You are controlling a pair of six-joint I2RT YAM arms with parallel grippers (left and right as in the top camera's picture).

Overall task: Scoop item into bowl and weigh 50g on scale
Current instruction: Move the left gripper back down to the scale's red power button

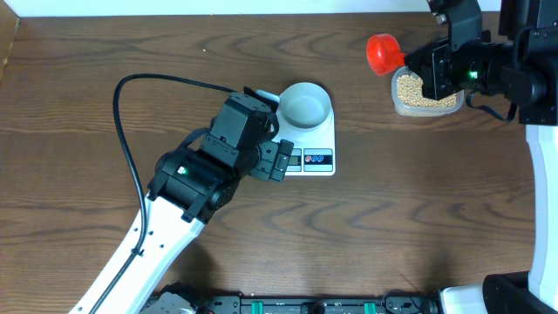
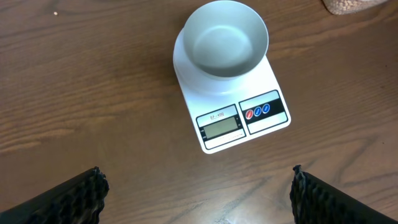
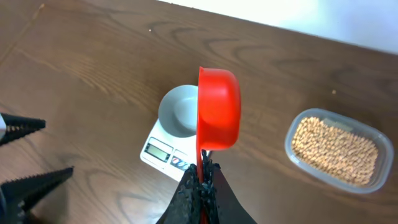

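The pale bowl [image 2: 227,40] stands empty on the white scale [image 2: 221,127], and both also show from above as bowl [image 1: 306,105] and scale [image 1: 318,160]. My left gripper [image 2: 199,193] hovers just left of the scale, open, with only bare wood between its fingers. My right gripper [image 3: 202,177] is shut on the thin handle of a red scoop [image 3: 219,109], whose cup is turned on its side in the air. The tan beans [image 3: 336,149] lie in a clear tub [image 1: 425,92] right of the scoop [image 1: 381,52]. I cannot see inside the scoop.
The left arm's black body and cable [image 1: 131,157] stretch over the left half of the wooden table. The right arm [image 1: 488,70] hangs over the tub at the back right. The table's far edge meets a white wall [image 3: 311,18].
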